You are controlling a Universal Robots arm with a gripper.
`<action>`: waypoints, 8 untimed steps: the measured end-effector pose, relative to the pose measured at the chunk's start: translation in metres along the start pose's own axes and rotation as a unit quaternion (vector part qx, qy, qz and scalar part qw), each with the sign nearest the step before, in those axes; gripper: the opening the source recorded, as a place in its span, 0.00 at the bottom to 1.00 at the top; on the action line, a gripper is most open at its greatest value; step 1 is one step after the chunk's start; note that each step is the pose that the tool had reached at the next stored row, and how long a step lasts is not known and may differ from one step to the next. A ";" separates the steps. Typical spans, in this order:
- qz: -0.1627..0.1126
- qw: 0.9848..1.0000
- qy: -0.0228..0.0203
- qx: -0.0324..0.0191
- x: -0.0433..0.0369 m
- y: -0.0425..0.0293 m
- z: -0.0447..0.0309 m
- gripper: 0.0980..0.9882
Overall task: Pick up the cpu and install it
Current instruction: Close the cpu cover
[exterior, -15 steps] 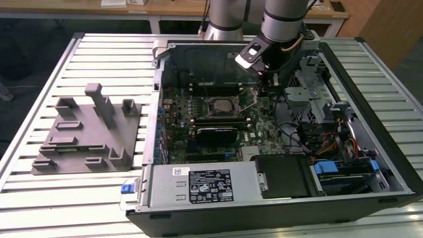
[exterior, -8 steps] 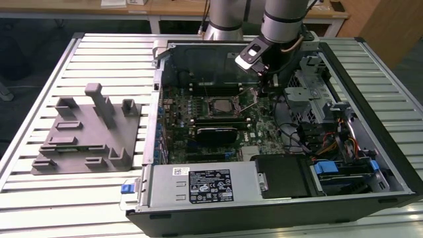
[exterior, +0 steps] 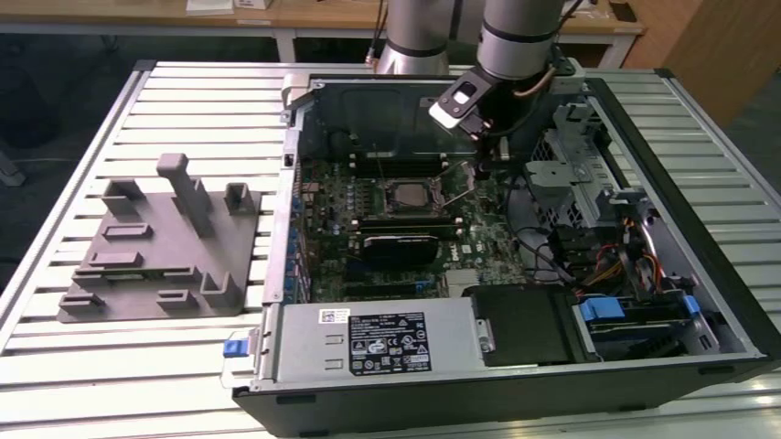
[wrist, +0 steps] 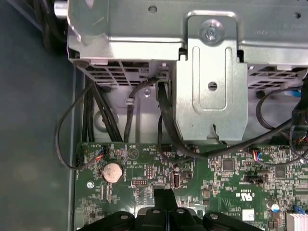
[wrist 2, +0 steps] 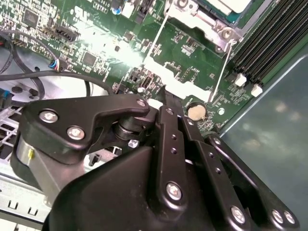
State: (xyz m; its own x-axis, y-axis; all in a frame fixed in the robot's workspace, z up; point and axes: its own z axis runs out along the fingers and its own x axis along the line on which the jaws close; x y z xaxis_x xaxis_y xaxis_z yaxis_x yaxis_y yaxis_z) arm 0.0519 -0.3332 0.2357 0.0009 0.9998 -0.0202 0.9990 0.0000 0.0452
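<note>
End effector [wrist: 167,195] pressed together, empty, low over the motherboard [wrist: 226,168]; cpu [exterior: 409,194] sits in its socket toward the table [exterior: 183,101] edge nearest the arm. Risk: it clips the coin cell [wrist: 113,171] or raised lever [wrist 2: 222,67].

1. The small pale silver-grey square cpu [wrist 2: 231,5], lying in its socket, is cut off by the picture's edge in the second wrist view.
2. There the black linked-metal gripper [wrist 2: 164,92] hides much of the green motherboard [wrist 2: 96,43].
3. In the exterior view the grey robot arm [exterior: 518,37] is cut off by the upper edge.
</note>
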 end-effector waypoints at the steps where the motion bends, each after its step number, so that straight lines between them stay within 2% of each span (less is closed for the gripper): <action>1: 0.000 1.000 0.000 0.000 0.0000 -0.0013 -0.0001 0.01; 8: 0.000 1.000 0.000 -0.001 0.0000 -0.0131 -0.0006 0.01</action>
State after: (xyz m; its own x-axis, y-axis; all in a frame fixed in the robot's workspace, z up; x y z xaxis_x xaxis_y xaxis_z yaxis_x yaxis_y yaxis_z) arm 0.0388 -0.3332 0.2357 0.0009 0.9998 -0.0203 0.9989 0.0000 0.0474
